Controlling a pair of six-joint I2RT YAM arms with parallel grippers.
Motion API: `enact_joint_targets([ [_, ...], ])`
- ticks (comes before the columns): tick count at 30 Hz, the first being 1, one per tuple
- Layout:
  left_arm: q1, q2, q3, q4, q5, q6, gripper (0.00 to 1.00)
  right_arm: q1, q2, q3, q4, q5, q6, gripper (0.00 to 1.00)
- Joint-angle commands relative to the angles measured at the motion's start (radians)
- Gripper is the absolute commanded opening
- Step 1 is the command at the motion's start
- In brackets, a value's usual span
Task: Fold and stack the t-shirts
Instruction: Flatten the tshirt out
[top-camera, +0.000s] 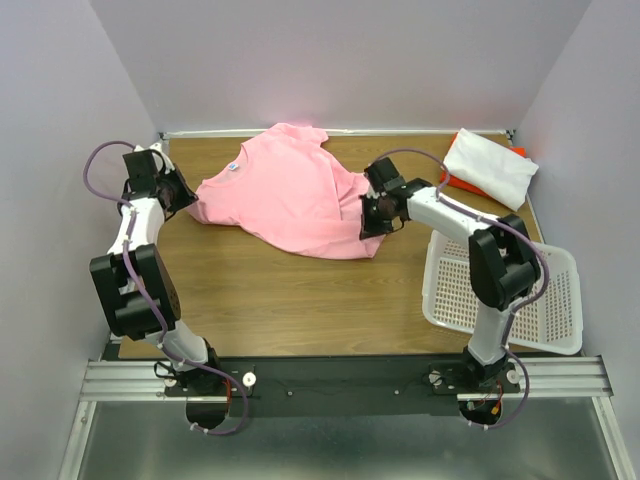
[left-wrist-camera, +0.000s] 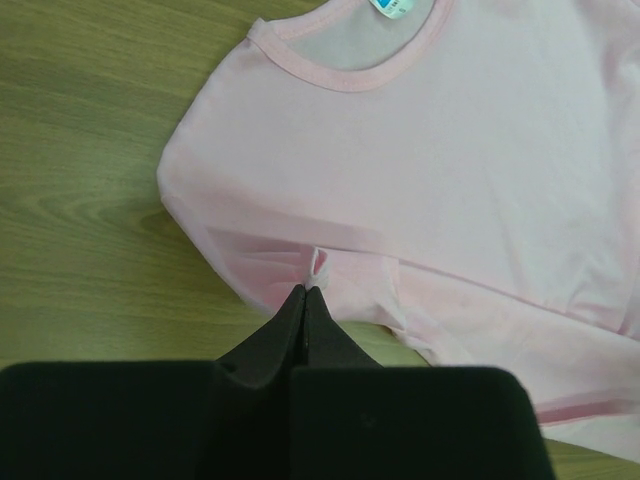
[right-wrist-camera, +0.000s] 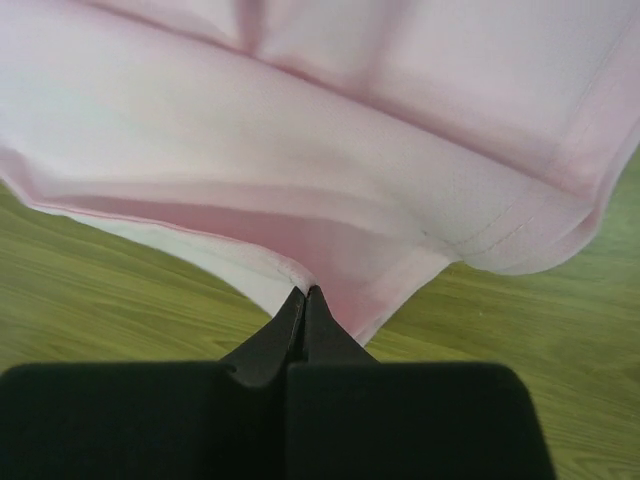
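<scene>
We count three t-shirts, one basket and two arms, each with one pincer.

Farthest left, the left pincer (top-camera: 188, 203) (left-wrist-camera: 305, 292) is pressed together on a small tuck of cloth at the left edge of the light pink cloth t-shirt (top-camera: 290, 195) (left-wrist-camera: 470, 150) (right-wrist-camera: 300, 110), just below its shoulder. This single pink shirt lies spread but rumpled on the brown wooden table (top-camera: 270, 290), in the far middle part. Its round neck with a blue label (top-camera: 234, 168) (left-wrist-camera: 395, 7) points to the left and slightly to the far side. Its hem points right and toward the near side, so its long axis runs across the table from left to right, on a slight slant. One sleeve sticks out toward the far wall.

At the shirt's right end, the right pincer (top-camera: 368, 224) (right-wrist-camera: 305, 293) is closed tight, its tips pinching the stitched edge of the pink cloth near a hem corner, which is raised off the wood there.

Farther right, at the far right corner, one folded white cloth t-shirt (top-camera: 490, 165) lies on top of one orange-red cloth t-shirt (top-camera: 456, 184). Only the edges of the orange-red one show.

Nearest on the right, one white perforated plastic basket (top-camera: 560, 305) sits at the table's right edge, partly behind the right arm, well apart from the pink shirt.
</scene>
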Motion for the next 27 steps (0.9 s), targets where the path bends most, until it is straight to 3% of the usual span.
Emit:
enact_joint_targets([
  [1, -0.052, -0.009, 0.028, 0.035, -0.024, -0.043, 0.0, -0.007, -0.081, 0.107, -0.011, 0.078, -0.004, 0.0],
  [9, -0.152, 0.041, 0.21, 0.095, -0.067, -0.144, 0.0, -0.144, -0.035, 0.363, -0.021, 0.132, -0.049, 0.0],
  [15, -0.16, 0.138, 0.608, 0.103, -0.057, -0.175, 0.0, -0.238, 0.054, 0.691, -0.041, 0.132, -0.115, 0.0],
  [22, -0.16, 0.14, 0.903, 0.125, 0.012, -0.213, 0.0, -0.251, 0.071, 1.018, -0.037, 0.259, -0.199, 0.0],
  [27, -0.157, -0.046, 0.806, 0.237, -0.043, -0.244, 0.0, -0.249, -0.025, 1.037, 0.041, 0.308, -0.25, 0.0],
])
